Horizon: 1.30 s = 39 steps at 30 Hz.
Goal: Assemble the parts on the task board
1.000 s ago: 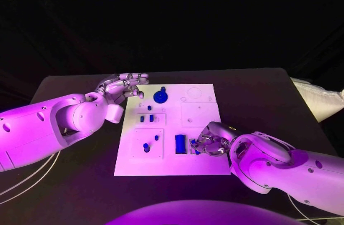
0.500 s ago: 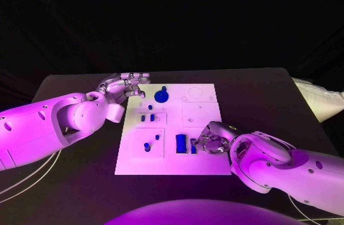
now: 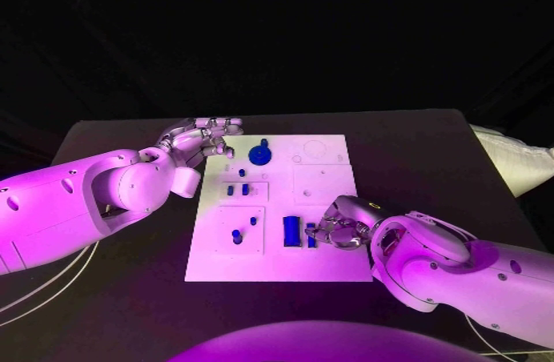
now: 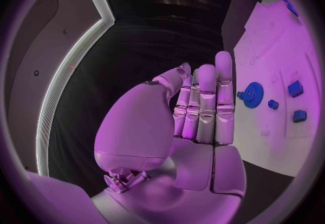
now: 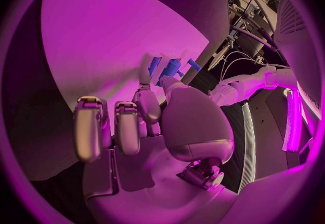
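The white task board lies mid-table. On it are a blue gear, a blue rectangular block and several small blue parts. My right hand is at the board's near right. Its thumb and a finger pinch a small blue part next to the block, and the right wrist view shows that part at the fingertips. My left hand hovers at the board's far left corner, fingers straight and empty. From the left wrist, the left hand is beside the gear.
The black table runs round the board on all sides. A pale object lies off the table's right edge. Small blue parts stand on the board near the gear.
The right hand has barely shifted at the small blue part beside the block. The left hand has stayed where it was.
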{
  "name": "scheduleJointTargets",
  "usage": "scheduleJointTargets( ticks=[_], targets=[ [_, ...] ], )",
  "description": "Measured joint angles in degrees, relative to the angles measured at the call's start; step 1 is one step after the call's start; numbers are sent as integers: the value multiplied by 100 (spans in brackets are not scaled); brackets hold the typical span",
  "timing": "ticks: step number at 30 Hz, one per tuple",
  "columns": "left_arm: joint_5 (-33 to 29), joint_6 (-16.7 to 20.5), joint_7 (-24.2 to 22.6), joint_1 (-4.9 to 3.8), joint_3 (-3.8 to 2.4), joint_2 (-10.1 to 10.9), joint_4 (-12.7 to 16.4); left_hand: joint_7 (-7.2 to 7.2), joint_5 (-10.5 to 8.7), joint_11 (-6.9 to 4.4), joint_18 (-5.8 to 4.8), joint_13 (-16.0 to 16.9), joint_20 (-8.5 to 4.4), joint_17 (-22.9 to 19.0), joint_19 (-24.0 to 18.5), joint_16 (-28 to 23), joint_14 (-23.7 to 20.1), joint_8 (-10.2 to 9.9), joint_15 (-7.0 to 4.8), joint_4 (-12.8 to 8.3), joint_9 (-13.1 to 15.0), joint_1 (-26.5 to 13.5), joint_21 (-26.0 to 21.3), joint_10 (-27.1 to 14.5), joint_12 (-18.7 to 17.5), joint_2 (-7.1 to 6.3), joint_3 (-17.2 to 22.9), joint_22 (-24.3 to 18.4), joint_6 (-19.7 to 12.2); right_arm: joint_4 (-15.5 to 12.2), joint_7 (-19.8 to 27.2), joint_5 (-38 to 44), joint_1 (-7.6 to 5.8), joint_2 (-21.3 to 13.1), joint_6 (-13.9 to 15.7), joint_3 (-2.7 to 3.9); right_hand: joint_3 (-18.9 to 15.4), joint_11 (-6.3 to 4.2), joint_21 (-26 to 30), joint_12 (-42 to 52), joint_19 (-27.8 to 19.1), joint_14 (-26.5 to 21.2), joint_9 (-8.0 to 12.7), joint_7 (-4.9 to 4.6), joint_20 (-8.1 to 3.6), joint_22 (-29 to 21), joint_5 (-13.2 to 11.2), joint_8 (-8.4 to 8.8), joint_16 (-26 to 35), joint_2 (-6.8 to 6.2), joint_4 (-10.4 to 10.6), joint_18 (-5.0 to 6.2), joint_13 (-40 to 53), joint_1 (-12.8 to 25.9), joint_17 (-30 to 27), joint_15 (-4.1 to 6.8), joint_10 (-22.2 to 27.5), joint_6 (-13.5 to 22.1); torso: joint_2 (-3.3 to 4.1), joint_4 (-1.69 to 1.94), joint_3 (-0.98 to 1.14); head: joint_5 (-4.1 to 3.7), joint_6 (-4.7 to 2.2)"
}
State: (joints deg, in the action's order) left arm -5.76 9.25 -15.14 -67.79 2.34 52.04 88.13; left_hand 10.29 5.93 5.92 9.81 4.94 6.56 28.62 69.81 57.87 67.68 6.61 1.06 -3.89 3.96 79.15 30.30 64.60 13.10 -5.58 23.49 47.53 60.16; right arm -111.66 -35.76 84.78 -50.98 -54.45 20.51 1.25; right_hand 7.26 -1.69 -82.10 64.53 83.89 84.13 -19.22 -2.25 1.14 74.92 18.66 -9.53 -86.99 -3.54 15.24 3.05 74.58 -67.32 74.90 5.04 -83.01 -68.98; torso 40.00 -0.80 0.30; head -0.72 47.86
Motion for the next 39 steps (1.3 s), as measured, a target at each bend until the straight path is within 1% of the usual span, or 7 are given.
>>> scheduleJointTargets(
  ticks=[6, 10, 17, 24, 30, 34, 39],
  targets=[
    [2, -8, 5, 0, 0, -6, -19, 0, 0, 0, 0, -3, 0, -9, 0, 22, 0, 23, 0, 0, 0, 0, 0, -42, 0, 0, 0, 0, 0, -73, 31, 39, 1, -136, 50, 0, -232, 59, 94, -358, 0, 0, 0, -104, 0, 0, -506, 46, 69, -108, -36, 0, -174, -42, 0, -1, 74, 211, -5, -4, 3, -4, -32],
    [0, -3, -2, 3, 1, -33, -68, -20, 0, 11, 0, -11, 0, -30, 0, 22, -3, 23, 3, 64, 0, -114, -35, -53, 40, -3, -64, -17, -19, -61, 227, -202, -58, -275, 254, 19, -394, 166, 274, -799, -39, -5, 69, -229, 39, -123, -195, 248, 214, -213, -50, 0, -406, -143, 5, -64, 297, 539, -19, -12, 4, -27, -70],
    [-75, 128, -131, 116, 1, -164, -223, -19, 0, 10, -1, -17, 71, -226, -347, -205, -456, 66, 57, 205, 0, -373, -356, -133, 174, -86, -367, -200, -63, 547, 1510, -1921, -518, -310, 689, 46, -477, 280, 891, -1996, -403, -10, 136, -385, 159, -929, 19, 419, 791, -5, -302, 183, -1119, -781, -25, -137, 855, 799, -119, -40, -13, -79, -246],
    [-289, 477, -456, 227, 1, -372, -535, -19, 0, 14, -1, -98, 202, -1014, -1068, -1675, -942, 148, 183, 253, -3, -324, -1162, -129, 179, -37, -444, -767, -63, 1625, 3142, -4144, -863, 129, 793, 51, -341, 463, 3426, -4049, -1745, -845, 249, -556, 288, -3766, -243, 569, 3830, 147, -509, 712, -2628, -1293, -2917, -350, 1883, 1154, -287, -70, -59, -95, -498],
    [-456, 636, -708, 302, -7, -574, -896, -19, 0, 116, -1, -131, 497, -1765, -1583, -3459, -904, 28, 412, 325, -11, -257, -2067, -113, -339, 30, -372, -1609, -62, 2731, 4186, -5677, -964, 755, 628, 70, 114, 790, 5209, -5532, -2376, -1730, 529, -836, 616, -5027, -625, 569, 6237, 196, -543, 712, -4402, -1659, -4450, -712, 2349, 1456, -430, -141, -105, -69, -790],
    [-552, 691, -842, 331, -11, -745, -1140, -28, 0, 176, 0, -130, 637, -2078, -1786, -4183, -1000, -122, 533, 348, -17, -257, -2447, -133, -636, 30, -394, -2056, -134, 3457, 4696, -6482, -1001, 1153, 403, 107, 426, 945, 6210, -6041, -2632, -2063, 761, -843, 872, -5751, -692, 591, 7366, 103, -608, 713, -5390, -1753, -5304, -945, 2235, 1524, -513, -185, -120, -30, -990],
    [-642, 761, -967, 348, -15, -901, -1395, -60, 0, 239, 0, -134, 694, -2280, -1798, -4636, -919, -244, 613, 345, -17, -203, -2631, -135, -858, 22, -472, -2425, -166, 4035, 5115, -7086, -1014, 1454, 145, 128, 612, 1010, 6969, -6082, -2666, -2301, 1012, -852, 1102, -6336, -761, 591, 8113, 21, -768, 712, -6204, -1664, -6037, -1160, 2297, 1530, -575, -200, -130, -7, -1094]
  ],
)
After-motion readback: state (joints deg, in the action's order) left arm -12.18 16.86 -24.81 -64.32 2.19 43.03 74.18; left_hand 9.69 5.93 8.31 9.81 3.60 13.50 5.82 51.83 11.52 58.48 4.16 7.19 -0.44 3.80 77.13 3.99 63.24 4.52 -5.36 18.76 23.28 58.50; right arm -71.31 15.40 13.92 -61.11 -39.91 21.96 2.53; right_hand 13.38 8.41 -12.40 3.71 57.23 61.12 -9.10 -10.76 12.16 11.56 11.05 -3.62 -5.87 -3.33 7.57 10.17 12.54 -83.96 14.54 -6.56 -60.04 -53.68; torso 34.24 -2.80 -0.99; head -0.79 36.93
